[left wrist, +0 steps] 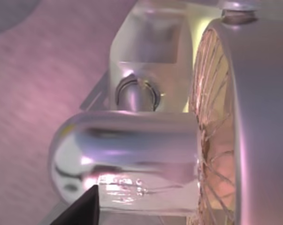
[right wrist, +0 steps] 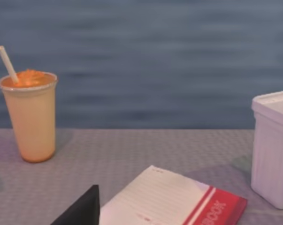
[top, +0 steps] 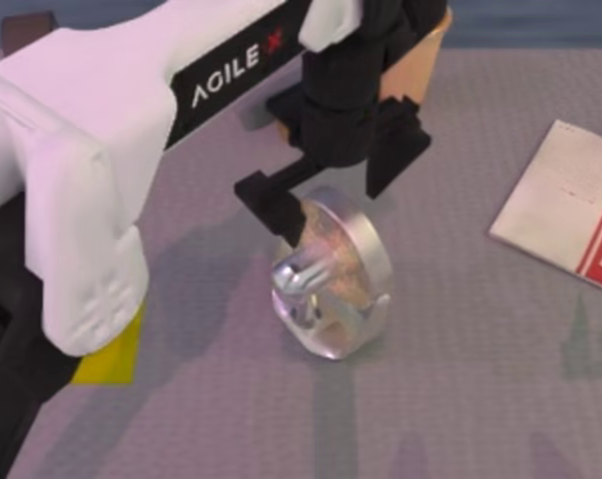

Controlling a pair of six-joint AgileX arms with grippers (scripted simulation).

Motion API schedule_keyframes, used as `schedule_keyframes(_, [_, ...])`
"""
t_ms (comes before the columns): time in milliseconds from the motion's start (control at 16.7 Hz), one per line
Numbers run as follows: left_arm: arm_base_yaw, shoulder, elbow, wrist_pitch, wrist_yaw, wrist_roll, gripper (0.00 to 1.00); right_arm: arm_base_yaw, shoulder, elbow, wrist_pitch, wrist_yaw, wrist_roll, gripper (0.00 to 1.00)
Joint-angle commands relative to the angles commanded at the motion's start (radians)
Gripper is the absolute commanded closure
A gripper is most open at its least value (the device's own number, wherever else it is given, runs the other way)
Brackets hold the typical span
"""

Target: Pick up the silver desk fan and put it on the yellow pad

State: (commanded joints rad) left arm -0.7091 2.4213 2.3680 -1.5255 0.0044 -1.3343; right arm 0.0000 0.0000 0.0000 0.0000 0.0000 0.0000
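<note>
From above, the silver desk fan [top: 332,277] stands on the gray table [top: 460,379], near the middle. Its thick round ring is up on its edge, and its shiny hub sticks out toward the left side of the table. The left gripper [top: 342,190] hangs right over the fan, at the far side of it. Its two black fingers [top: 277,203] are spread wide apart. One finger reaches down next to the hub, and the other is past the fan's far rim. They hold nothing. The big white left arm [top: 91,150] comes in from the left of the fan. A corner of the yellow pad [top: 114,357] peeks out under that arm, well to the left of the fan. A white and red diary [top: 570,205] lies well to the right of the fan.

In the left wrist view the fan [left wrist: 179,136] fills the picture. The shiny hub, the wire grille and the base are very close. One black fingertip [left wrist: 80,211] is just beside the hub.

In the right wrist view the fan does not show. There is an orange drink [right wrist: 29,117] with a straw, a white tub [right wrist: 273,147], the diary [right wrist: 169,199], and one black fingertip [right wrist: 82,210] of the right gripper. I cannot tell how far the right gripper's jaws are open.
</note>
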Motion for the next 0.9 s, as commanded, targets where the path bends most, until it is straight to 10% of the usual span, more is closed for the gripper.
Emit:
schedule_keyframes(420, [-0.001, -0.026, -0.084, 0.066, 0.000, -0.002, 0.00, 0.000, 0.000, 0.000, 0.000, 0.000, 0.000, 0.00])
schedule_keyframes(900, [-0.001, -0.026, -0.084, 0.066, 0.000, -0.002, 0.60, 0.000, 0.000, 0.000, 0.000, 0.000, 0.000, 0.00])
